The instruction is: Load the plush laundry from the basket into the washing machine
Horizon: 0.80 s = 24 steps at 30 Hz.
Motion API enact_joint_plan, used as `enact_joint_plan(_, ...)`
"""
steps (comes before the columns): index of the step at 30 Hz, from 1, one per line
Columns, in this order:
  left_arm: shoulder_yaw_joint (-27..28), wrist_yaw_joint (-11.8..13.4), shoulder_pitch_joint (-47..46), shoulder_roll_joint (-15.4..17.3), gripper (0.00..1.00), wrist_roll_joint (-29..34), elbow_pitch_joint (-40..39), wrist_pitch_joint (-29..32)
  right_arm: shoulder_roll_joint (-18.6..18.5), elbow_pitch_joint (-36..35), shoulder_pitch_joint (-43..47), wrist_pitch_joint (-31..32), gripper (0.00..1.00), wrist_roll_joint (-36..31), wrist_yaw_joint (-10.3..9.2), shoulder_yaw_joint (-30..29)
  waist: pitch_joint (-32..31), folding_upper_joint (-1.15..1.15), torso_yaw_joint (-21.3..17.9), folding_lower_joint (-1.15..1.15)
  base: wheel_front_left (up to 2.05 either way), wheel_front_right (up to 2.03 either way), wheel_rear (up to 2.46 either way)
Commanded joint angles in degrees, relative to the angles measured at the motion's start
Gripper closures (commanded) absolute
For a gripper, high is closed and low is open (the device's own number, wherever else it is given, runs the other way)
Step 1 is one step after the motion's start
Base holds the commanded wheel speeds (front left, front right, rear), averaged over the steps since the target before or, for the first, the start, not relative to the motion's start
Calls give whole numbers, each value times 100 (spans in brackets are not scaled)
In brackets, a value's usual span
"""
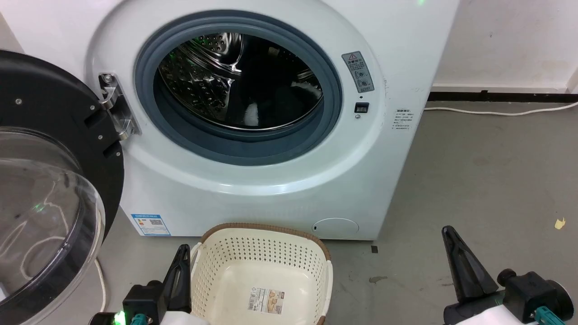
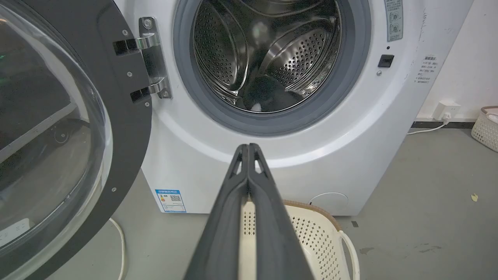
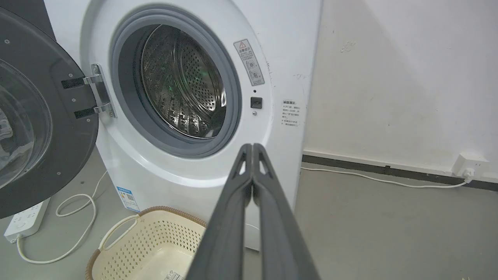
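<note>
Two hands frame the basket on the grey floor. Our left hand stands just beside the basket's left wall and our right hand is well apart to the right, each with its two dark fingers pressed together on nothing. We see the basket near us, just in front of the washing machine, with the label on its cream bottom in plain sight. The plush laundry lies far inside the steel drum, a black heap with white furry patches, low behind the grey door seal. The door hangs wide open to the left on its metal hinge. A white cable runs along the foot of the far wall on the right.
</note>
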Motion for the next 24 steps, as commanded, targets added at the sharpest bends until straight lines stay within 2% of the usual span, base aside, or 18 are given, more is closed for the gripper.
enact_joint_plan(1,14,-7,-50,-2,100,41,-45,32,1,29,-74,34,100,-47,-1,-11,-1,0,-1,0,0,0,0)
enact_joint_plan(24,87,-14,-111,-4,100,184,-196,324,2,67,-156,328,100,-122,-3,-38,-22,0,-11,0,0,0,0)
